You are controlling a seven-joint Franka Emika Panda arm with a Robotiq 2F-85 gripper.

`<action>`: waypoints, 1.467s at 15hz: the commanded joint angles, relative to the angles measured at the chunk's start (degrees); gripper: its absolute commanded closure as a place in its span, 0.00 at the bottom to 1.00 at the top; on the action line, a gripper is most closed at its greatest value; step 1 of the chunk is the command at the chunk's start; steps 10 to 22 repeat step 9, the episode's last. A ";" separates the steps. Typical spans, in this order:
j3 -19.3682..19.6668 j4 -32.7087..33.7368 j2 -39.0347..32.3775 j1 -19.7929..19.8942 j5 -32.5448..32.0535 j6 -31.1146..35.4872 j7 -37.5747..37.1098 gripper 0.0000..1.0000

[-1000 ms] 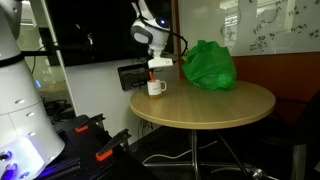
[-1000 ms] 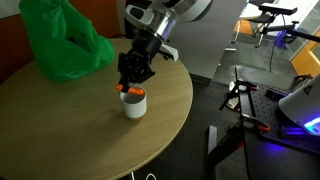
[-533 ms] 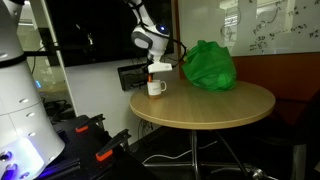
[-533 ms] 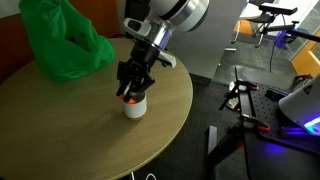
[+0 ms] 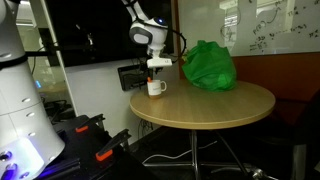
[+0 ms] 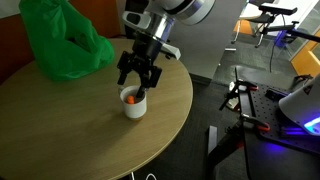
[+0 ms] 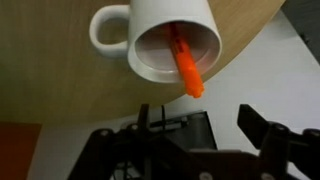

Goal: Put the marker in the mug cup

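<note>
The white mug cup stands near the edge of the round wooden table. The orange marker leans inside it, its tip poking over the rim. In the wrist view the mug cup shows its open mouth and its handle at the left. My gripper hangs just above the mug, open. Its fingers stand wide apart and touch neither marker nor mug.
A big crumpled green bag lies on the table behind the mug. A dark screen stands behind the arm. Black and orange gear and a white machine sit on a black stand beside the table.
The gripper was shut on the marker over the mug. It has opened, the marker has dropped into the mug, and the gripper has stayed at about the same height.
</note>
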State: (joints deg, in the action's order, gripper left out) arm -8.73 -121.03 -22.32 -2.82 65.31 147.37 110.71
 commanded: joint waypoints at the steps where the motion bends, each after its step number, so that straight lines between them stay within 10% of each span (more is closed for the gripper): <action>1: 3.10 -4.70 5.24 -2.75 -14.18 0.62 -15.04 0.00; 9: 2.00 -7.84 13.49 0.38 -41.61 -3.50 -40.16 0.00; 22: 2.00 -7.84 13.49 0.38 -41.61 -3.50 -40.16 0.00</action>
